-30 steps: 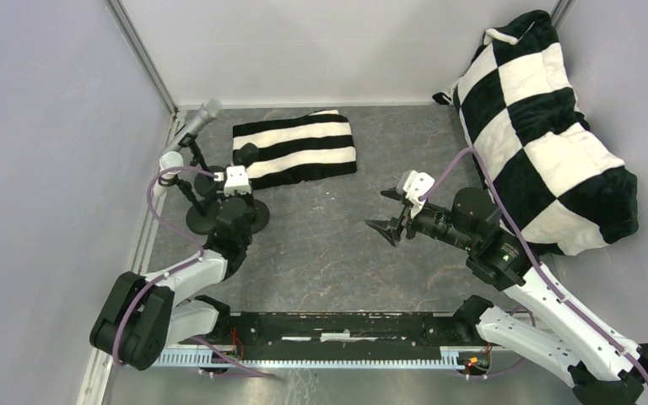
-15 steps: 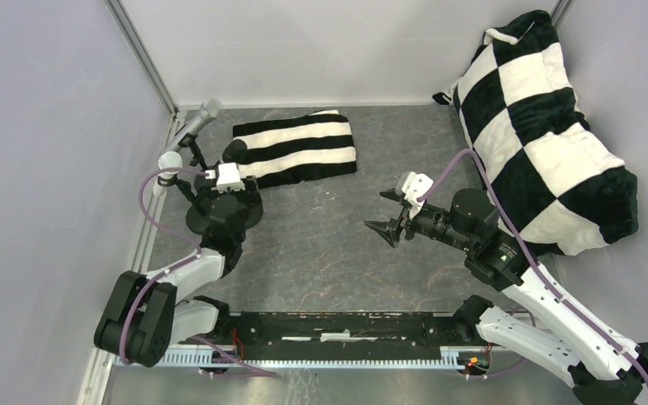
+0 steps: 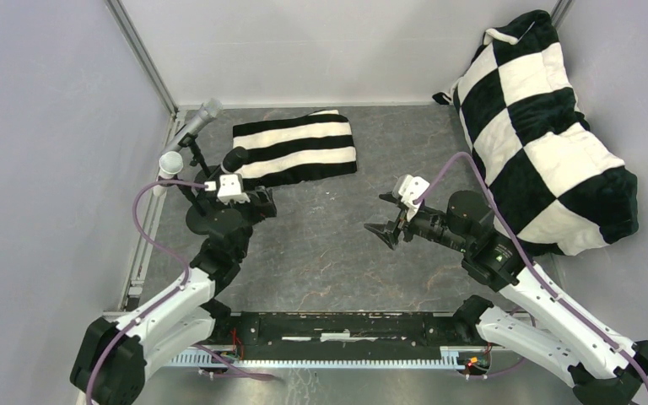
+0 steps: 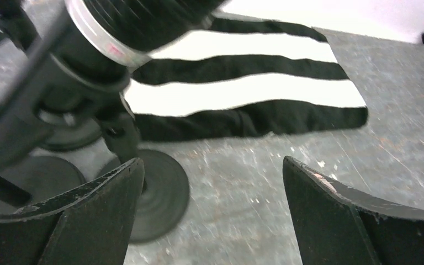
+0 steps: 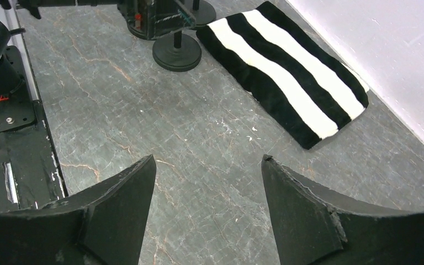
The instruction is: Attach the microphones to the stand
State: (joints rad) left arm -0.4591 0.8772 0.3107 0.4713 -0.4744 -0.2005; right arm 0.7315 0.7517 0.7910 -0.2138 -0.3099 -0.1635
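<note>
Only overhead: white microphone [image 3: 170,162], seemingly clipped.

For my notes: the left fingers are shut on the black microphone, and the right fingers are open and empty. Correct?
No: the left wrist view shows the left fingers open, the black microphone not between them. The right fingers are open and empty.

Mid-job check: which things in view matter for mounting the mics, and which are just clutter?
For the job: silver mic, white mic, black mic, stand.
Just lying about: striped cloth, checkered cushion.
</note>
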